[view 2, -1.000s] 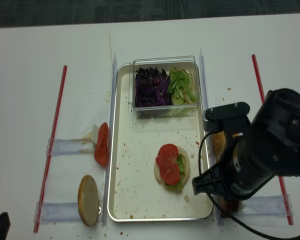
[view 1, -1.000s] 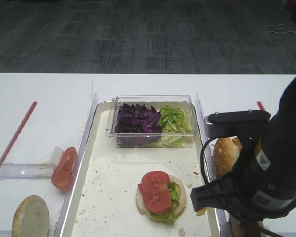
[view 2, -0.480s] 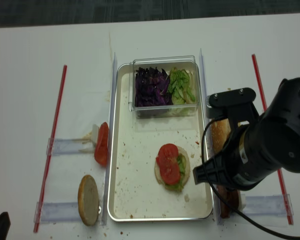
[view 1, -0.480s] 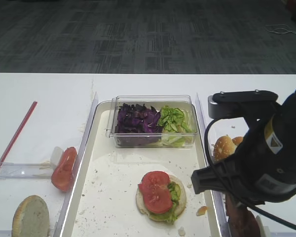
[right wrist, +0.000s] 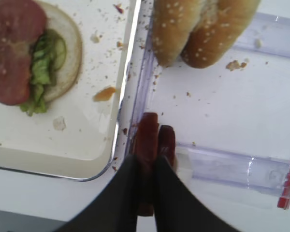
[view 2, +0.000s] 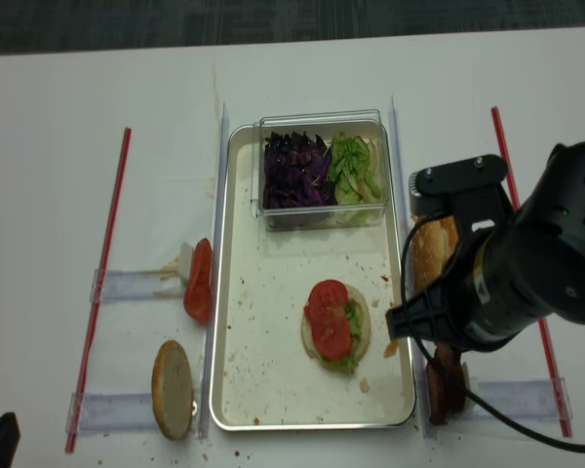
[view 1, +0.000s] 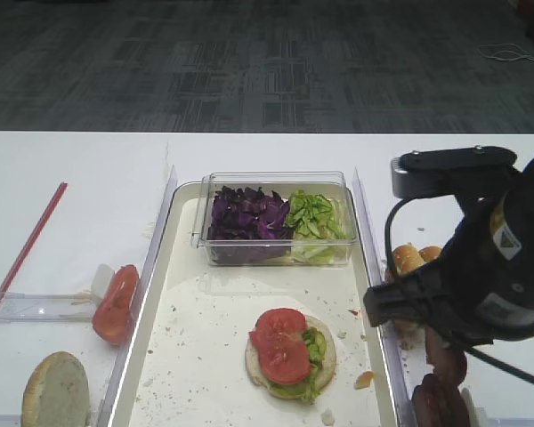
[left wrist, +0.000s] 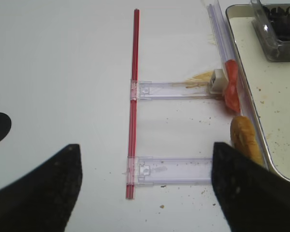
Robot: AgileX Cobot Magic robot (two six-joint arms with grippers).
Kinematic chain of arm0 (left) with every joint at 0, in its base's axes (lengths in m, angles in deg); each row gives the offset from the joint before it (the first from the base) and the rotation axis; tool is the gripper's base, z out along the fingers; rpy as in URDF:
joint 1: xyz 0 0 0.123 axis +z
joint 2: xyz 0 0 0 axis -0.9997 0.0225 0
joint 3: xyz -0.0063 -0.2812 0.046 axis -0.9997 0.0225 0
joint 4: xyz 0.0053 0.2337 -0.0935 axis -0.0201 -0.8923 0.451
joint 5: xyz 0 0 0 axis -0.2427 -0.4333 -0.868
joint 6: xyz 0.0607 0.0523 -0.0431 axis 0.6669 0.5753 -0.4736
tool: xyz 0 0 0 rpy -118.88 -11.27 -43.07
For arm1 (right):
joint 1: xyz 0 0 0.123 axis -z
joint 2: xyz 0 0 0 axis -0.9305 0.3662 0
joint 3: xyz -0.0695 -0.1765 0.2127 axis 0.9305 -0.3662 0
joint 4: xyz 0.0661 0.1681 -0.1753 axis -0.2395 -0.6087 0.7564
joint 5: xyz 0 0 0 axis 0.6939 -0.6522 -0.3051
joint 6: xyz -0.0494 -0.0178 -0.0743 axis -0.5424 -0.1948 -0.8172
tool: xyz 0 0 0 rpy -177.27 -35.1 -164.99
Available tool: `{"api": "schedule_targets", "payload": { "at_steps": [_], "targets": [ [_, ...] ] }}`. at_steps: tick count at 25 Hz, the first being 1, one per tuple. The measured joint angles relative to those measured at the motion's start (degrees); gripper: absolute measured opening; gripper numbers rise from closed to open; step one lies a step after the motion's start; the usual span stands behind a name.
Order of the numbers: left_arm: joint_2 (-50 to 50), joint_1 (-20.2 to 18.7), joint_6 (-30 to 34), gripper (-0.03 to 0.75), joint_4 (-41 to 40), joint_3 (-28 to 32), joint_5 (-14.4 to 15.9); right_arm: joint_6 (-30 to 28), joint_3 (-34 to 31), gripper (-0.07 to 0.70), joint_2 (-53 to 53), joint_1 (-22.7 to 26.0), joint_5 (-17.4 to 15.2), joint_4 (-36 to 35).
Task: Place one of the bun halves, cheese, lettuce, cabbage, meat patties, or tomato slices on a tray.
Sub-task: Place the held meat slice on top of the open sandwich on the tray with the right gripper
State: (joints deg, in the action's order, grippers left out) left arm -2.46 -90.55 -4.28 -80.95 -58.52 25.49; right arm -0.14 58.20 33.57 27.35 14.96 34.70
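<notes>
We see our right gripper [right wrist: 147, 186] pinching one of the meat patties [right wrist: 152, 140] just outside the tray [right wrist: 117, 113] rim, above the bench [left wrist: 63, 72]. The wrist view and the exterior high view show this grip. Our left gripper is open.

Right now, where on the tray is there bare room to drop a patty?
Bare floor of the tray runs left of the open bun half, and between it and the clear box. The near-right corner, by the right gripper shut on a meat patty, is tight.
</notes>
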Motion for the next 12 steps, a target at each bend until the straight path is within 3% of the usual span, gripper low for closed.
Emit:
{"api": "schedule_targets", "payload": {
  "at_steps": [8, 12],
  "targets": [
    [0.0, 0.0, 0.0, 0.544, 0.0, 0.0, 0.0, -7.9, 0.0, 0.114, 0.0, 11.2, -0.4, -0.5],
    [0.0, 0.0, 0.0, 0.544, 0.0, 0.0, 0.0, -10.1, 0.0, 0.114, 0.0, 14.4, -0.4, -0.7]
  ]
}}
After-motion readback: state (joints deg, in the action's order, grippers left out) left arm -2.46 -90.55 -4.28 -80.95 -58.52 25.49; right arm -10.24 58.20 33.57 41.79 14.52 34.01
